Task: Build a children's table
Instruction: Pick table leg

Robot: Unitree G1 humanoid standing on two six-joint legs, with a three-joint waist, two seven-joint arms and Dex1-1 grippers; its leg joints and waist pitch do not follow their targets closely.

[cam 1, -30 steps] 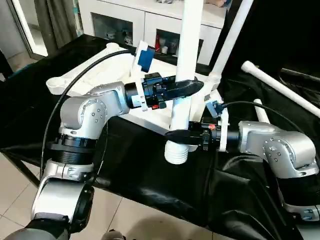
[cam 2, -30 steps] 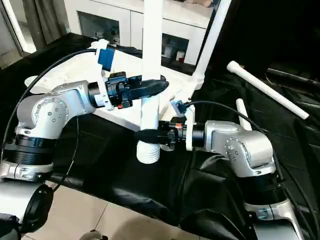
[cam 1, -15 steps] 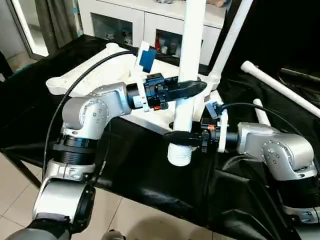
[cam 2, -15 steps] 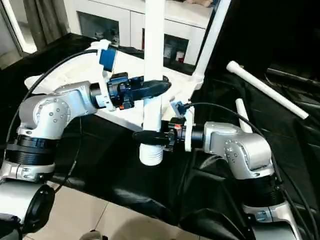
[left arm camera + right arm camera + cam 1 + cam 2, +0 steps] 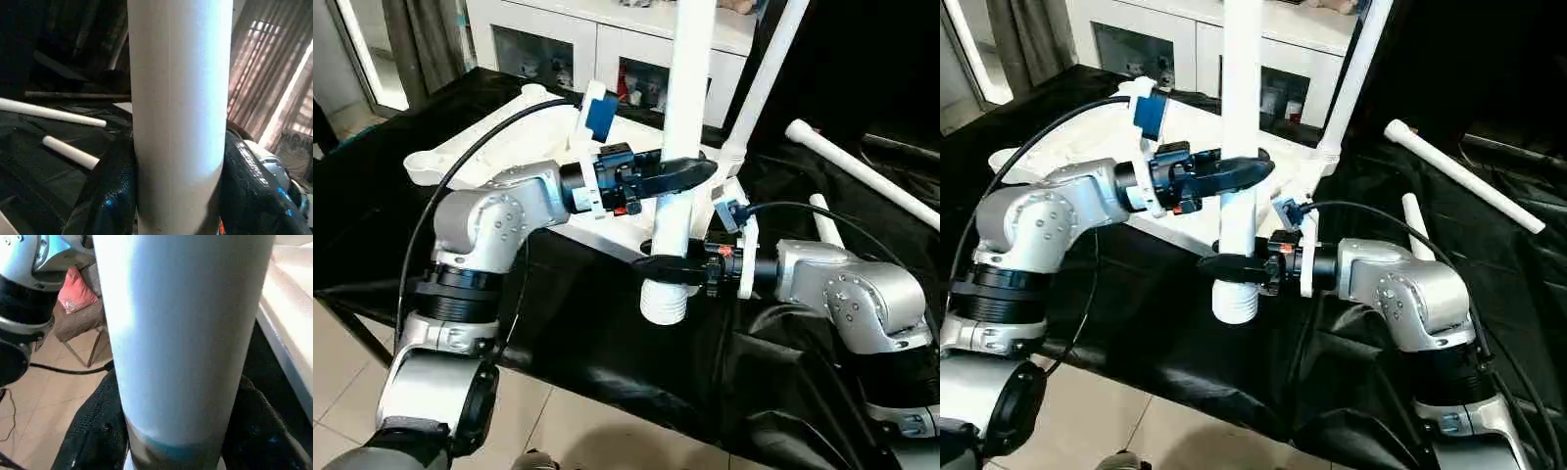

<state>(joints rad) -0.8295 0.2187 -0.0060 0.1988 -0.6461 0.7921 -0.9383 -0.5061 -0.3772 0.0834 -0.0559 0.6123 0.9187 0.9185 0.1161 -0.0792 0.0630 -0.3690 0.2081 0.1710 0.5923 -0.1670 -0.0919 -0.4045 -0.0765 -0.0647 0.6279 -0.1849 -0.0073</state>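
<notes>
Upright between both arms, the white leg [image 5: 677, 166] hangs just near of the white table top [image 5: 509, 147]. Left gripper [image 5: 690, 174] pinches it higher, right gripper [image 5: 656, 264] near its ribbed end. It looks light, stiff and smooth, so likely slippery; two spaced holds suit it.

No text, label, brand, number or sign can be read anywhere.
</notes>
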